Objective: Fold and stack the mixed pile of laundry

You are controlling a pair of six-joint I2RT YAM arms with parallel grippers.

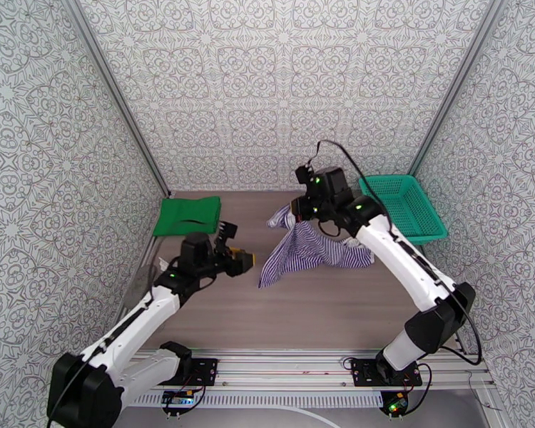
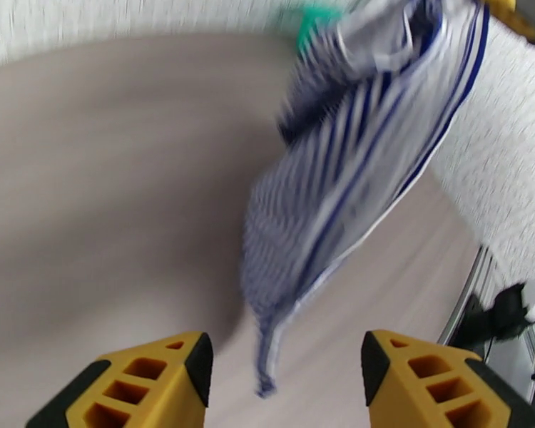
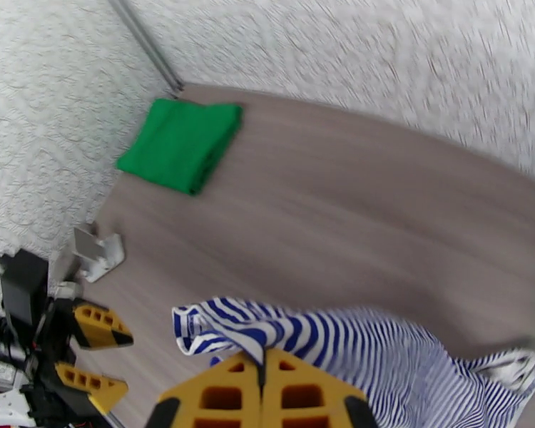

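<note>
Top external view:
- green cloth [image 1: 189, 215]: folded flat at the far left corner of the table [image 1: 324, 308], apparently parked there as the base of the stack.
- striped shirt [image 1: 303, 251]: purple-and-white and unfolded. One upper edge is lifted off the table and the rest drapes down and trails onto the surface at centre, likely raised to shake it open for folding.
- right tool [image 1: 296, 212]: set at the shirt's raised edge and carrying it.
- left tool [image 1: 237, 245]: between cloth and shirt, touching neither and pointed at the shirt's hanging corner.
- teal mesh basket [image 1: 406, 208]: far right, apart from the laundry.

Left wrist view (blurred):
- left tool [image 2: 285, 365]: jaws apart with nothing between them.
- striped shirt [image 2: 353, 172]: hangs as a long drape whose lowest tip sits just ahead of the gap. I judge this an approach for a second hold on that corner.

Right wrist view:
- right tool [image 3: 262, 362]: fingers pressed together on a bunched fold of the striped shirt [image 3: 381, 351].
- green cloth [image 3: 182, 140]: lies well beyond, near the wall corner.
- left tool [image 3: 107, 354]: stands spread at the lower left.
</note>
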